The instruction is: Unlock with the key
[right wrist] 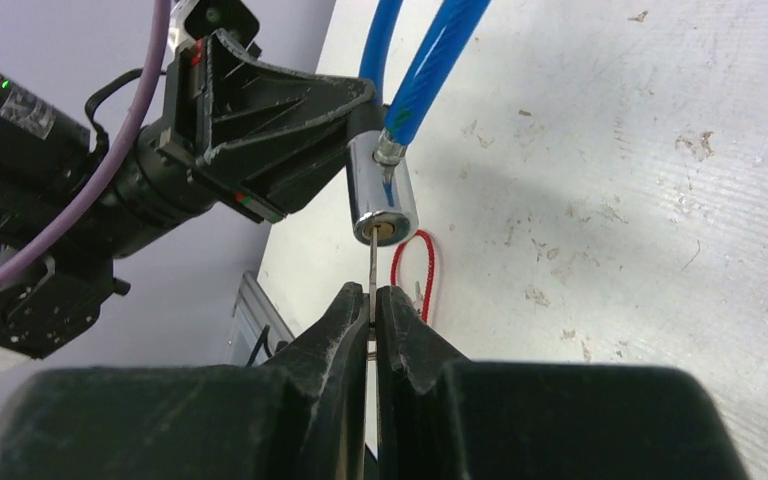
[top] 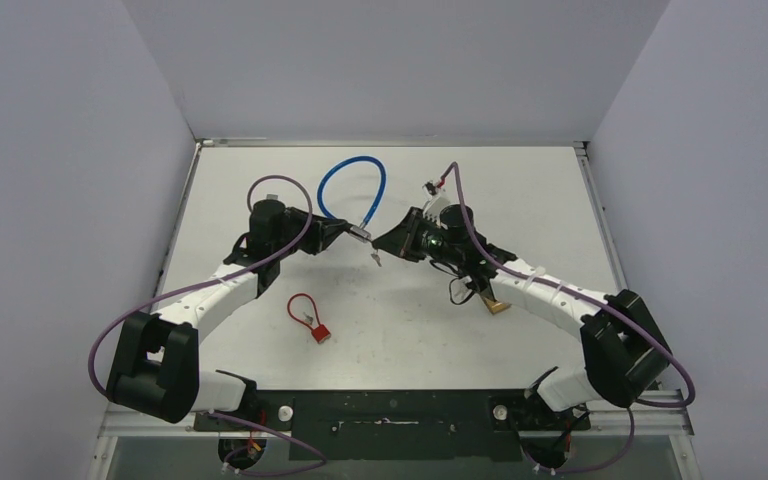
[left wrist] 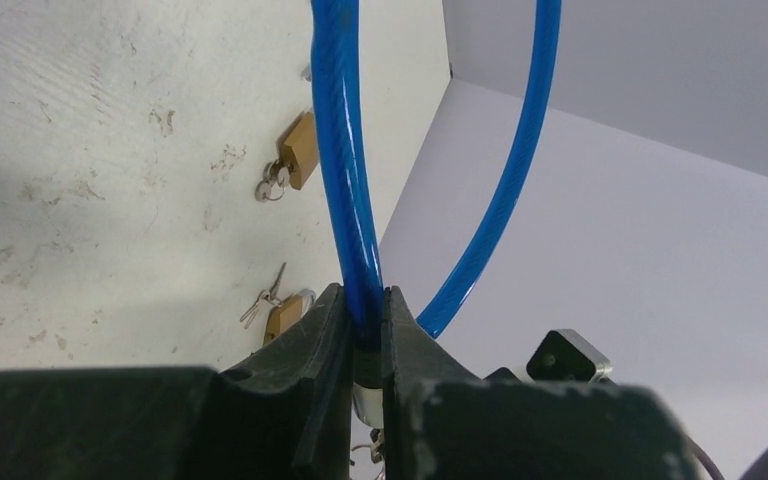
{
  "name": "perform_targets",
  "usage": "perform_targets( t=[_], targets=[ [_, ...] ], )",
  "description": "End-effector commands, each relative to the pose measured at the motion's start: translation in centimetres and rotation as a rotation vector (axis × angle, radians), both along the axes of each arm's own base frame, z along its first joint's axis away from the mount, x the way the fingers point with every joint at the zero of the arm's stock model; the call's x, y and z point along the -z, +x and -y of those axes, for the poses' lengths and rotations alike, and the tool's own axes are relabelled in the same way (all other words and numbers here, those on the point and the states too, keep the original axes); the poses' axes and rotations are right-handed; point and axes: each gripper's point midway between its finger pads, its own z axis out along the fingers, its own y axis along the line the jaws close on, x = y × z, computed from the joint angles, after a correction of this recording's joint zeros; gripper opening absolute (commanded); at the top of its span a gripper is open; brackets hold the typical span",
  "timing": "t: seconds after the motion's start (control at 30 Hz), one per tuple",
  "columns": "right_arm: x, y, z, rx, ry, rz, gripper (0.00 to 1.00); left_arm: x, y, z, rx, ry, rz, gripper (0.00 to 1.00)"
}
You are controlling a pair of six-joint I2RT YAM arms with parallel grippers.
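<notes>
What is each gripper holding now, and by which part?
Left gripper pinches the blue cable lock by its cable, right beside the chrome cylinder. Right gripper pinches the key by its head end, the blade reaching the cylinder's keyhole.

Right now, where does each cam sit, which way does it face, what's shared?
Top external: above and behind the robot, looking down on the table; both arms show, left claw and right claw meeting mid-table.
Left wrist: wrist-mounted, facing a wall along its claw, shut on the blue cable.
Right wrist: wrist-mounted, facing the left claw; its own claw grips the key at the chrome cylinder.
Shared: all three show the blue cable.
</notes>
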Motion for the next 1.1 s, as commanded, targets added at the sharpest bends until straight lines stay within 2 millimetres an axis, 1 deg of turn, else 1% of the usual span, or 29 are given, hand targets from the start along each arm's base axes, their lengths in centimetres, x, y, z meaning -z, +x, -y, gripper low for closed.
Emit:
perform_targets(
  t=[0.0, 0.07, 0.13, 0.23, 0.37, 0.53, 0.57, 0.63, 0.73, 0.8, 0.87, 0.9, 0.93, 1.03, 1.07],
  targets=[
    [-1.3, 2.9, -0.9, 0.087, -0.014, -0.015, 0.0, -5.5, -2.0, 3.4, 0.193, -0.102, 0.161, 0.0],
    [-0.7, 3.1, -1.2, 0.084, -0.038, -0.047, 0.0, -5.6, -2.0, 3.6, 0.203, -0.103, 0.169, 0.0],
    [-0.8, 3.1, -1.5, 0.066, -0.034, -0.057, 0.0, -5.7, -2.1, 3.8, 0.216, -0.104, 0.175, 0.0],
    [-1.7, 2.8, -1.9, 0.035, -0.008, -0.038, 0.0, -6.0, -2.2, 3.9, 0.235, -0.108, 0.185, 0.0],
    [-3.3, 2.5, -2.3, -0.004, 0.042, 0.051, 0.0, -6.2, -2.5, 4.4, 0.252, -0.119, 0.177, 0.0],
    [-3.1, 2.7, -2.9, -0.035, 0.019, 0.079, 0.0, -6.8, -3.1, 5.0, 0.26, -0.143, 0.167, 0.0],
    [-2.7, 2.8, -2.9, -0.026, 0.008, 0.063, 0.0, -6.9, -3.2, 5.1, 0.262, -0.145, 0.168, 0.0],
    [-2.7, 3.1, -3.0, -0.002, 0.014, 0.02, 0.0, -6.9, -3.5, 5.5, 0.271, -0.146, 0.169, 0.0],
    [-2.3, 3.7, -2.8, 0.054, 0.061, -0.094, 0.0, -6.5, -4.2, 6.1, 0.273, -0.143, 0.165, 0.0],
    [-2.5, 4.0, -2.8, 0.092, 0.099, -0.142, 0.0, -6.5, -4.5, 6.2, 0.256, -0.162, 0.16, 0.0],
    [-3.5, 4.4, -2.8, 0.104, 0.135, -0.109, 0.0, -6.5, -4.8, 6.0, 0.228, -0.192, 0.147, 0.0],
    [-4.3, 4.4, -3.0, 0.09, 0.153, -0.064, 0.0, -6.6, -4.9, 5.9, 0.212, -0.209, 0.14, 0.0],
    [-5.3, 4.2, -3.2, 0.069, 0.159, 0.001, 0.0, -6.6, -5.0, 5.7, 0.195, -0.223, 0.129, 0.0],
    [-6.8, 3.3, -3.5, 0.028, 0.1, 0.214, 0.0, -7.2, -5.1, 5.2, 0.154, -0.28, 0.104, 0.0],
    [-6.6, 3.0, -3.3, 0.025, 0.089, 0.249, 0.0, -7.4, -5.2, 5.1, 0.145, -0.297, 0.099, 0.0]
  ],
)
